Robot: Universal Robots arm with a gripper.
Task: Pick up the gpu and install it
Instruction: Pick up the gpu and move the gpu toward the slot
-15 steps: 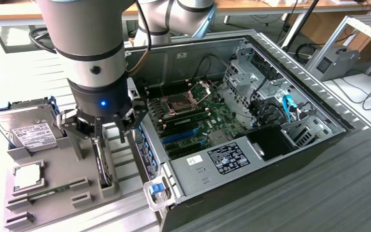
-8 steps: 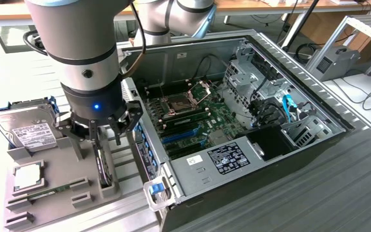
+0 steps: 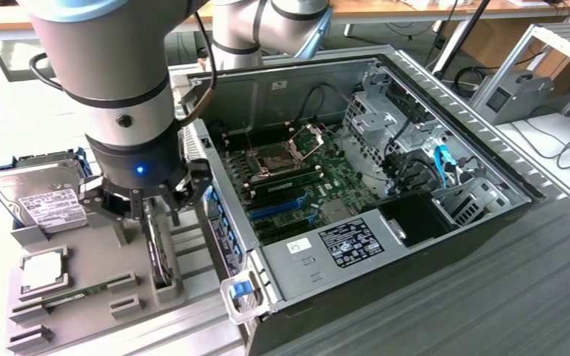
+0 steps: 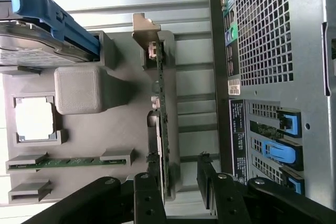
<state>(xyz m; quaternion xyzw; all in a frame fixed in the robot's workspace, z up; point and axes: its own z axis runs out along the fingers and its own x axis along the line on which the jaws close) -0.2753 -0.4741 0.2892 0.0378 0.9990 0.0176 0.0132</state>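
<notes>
Partly open, the tool (image 3: pixel 154 215) hung over the gpu (image 3: pixel 159 258), with one black finger (image 4: pixel 149 195) on each side of it. One finger was very close to the card, but it was hard to tell if they touched.

The gpu (image 4: pixel 164 114) stood on its thin edge in a slot of the gray plastic tray (image 3: pixel 92 256), so only a green strip and a bent silver end showed. Its flat sides were hidden. The fat gray arm (image 3: pixel 116 81) hid part of the tray.

The shiny hard drive (image 4: pixel 42 45) in its blue frame was cut off at the picture edge. A thin green memory strip (image 4: pixel 63 162) lay in the tray. The metal computer case (image 3: pixel 295 96) lay open beside the tray.
</notes>
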